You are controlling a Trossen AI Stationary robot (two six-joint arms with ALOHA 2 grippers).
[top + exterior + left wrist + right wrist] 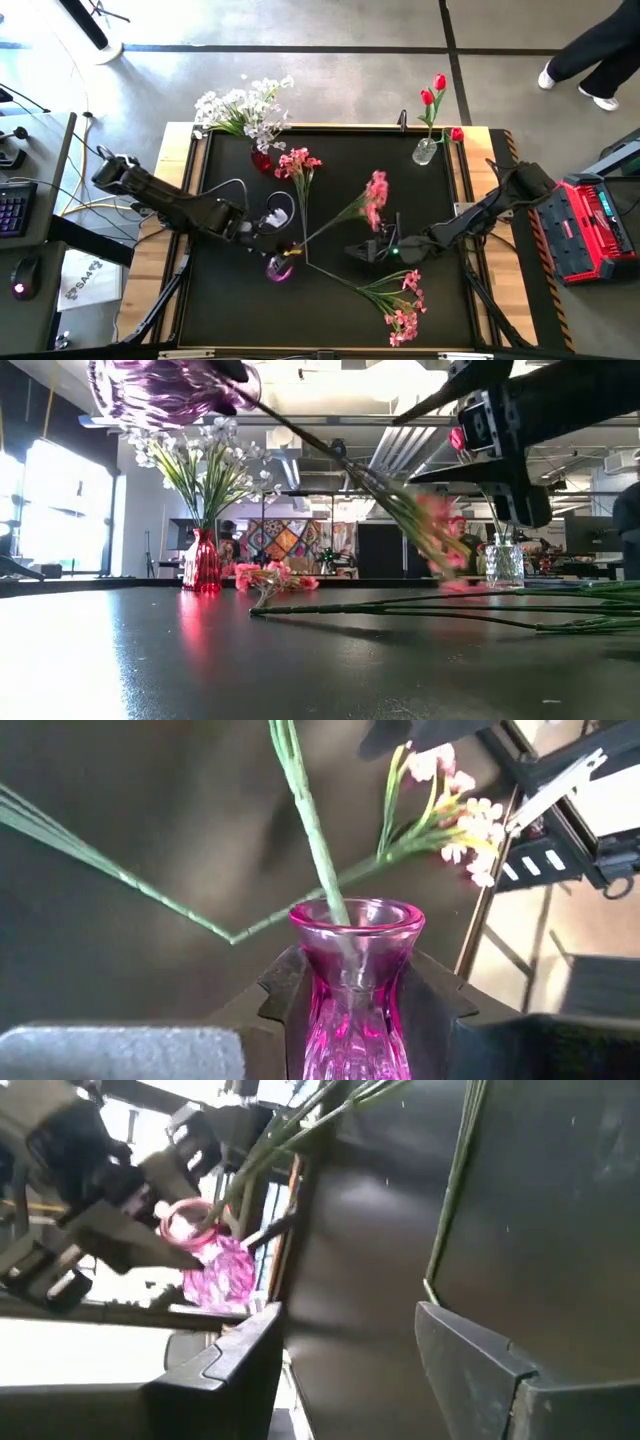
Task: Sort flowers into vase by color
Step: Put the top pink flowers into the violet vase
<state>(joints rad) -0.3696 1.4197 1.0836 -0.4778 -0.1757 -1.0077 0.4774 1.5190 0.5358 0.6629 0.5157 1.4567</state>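
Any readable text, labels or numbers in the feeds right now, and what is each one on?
None can be read.
White sheet on the floor left of the table: dark logo or print, too small to read.
Red case right of the table: no legible marking.
Keyboard at far left: keys glow, legends unreadable.
Vases and flowers: no labels seen.

A dark table [330, 310] with a wooden edge is seen in the middle of the frame. A red box [590, 228] is set at the right side. A keyboard [14, 208] and a mouse [22, 278] are found at the far left. A person's legs [595, 55] are seen at the upper right, on the grey floor [340, 70].
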